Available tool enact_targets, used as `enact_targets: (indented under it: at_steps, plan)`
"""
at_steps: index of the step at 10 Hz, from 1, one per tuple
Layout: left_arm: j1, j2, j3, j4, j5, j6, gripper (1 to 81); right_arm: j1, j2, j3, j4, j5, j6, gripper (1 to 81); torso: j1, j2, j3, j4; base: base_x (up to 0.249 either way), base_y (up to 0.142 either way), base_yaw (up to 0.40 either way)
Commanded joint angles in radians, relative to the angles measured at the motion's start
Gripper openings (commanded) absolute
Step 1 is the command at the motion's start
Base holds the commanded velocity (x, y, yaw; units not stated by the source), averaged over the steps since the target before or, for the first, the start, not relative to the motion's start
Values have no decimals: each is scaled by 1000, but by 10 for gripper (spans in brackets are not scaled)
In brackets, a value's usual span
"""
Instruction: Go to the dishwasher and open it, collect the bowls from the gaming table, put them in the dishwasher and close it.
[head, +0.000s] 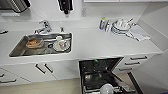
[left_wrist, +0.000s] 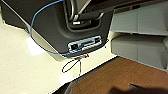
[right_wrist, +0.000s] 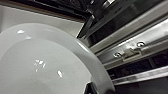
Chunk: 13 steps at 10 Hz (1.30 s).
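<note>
White bowl (head: 107, 88) over open dishwasher (head: 100, 72)

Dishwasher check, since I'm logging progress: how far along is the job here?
Done: the dishwasher stands open under the counter, its dark inside and racks showing. In hand: a pale round bowl shows large in the right wrist view, beside the dishwasher's metal rails; it also appears over the open dishwasher in the head view. Whether the end effector grips it is unclear. Left: putting the bowl in the dishwasher.

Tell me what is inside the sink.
In the sink: an orange-brown bowl, a white cup and a white plate. What lies beneath them is covered.
</note>
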Motion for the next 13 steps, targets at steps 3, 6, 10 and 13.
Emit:
enact_targets:
  at_steps: [3, 6, 10, 13]
  plan:
    - [101, 79, -65, 17, 36, 27, 811, 217, 58, -126, 10, -81, 66, 10, 0, 0, 0, 0, 0, 0, 0]
    - [118, 96, -78, 13, 38, 27, 811, 292, 124, -279, 18, -90, 77, 10, 0, 0, 0, 0, 0, 0, 0]
    - [184, 180, -187, 14, 36, 27, 811, 375, 176, -376, 18, -113, 94, 10, 0, 0, 0, 0, 0, 0, 0]
    - [186, 253, -305, 16, 36, 28, 811, 385, 176, -373, 24, -116, 103, 811, 0, 0, 0, 0, 0, 0, 0]
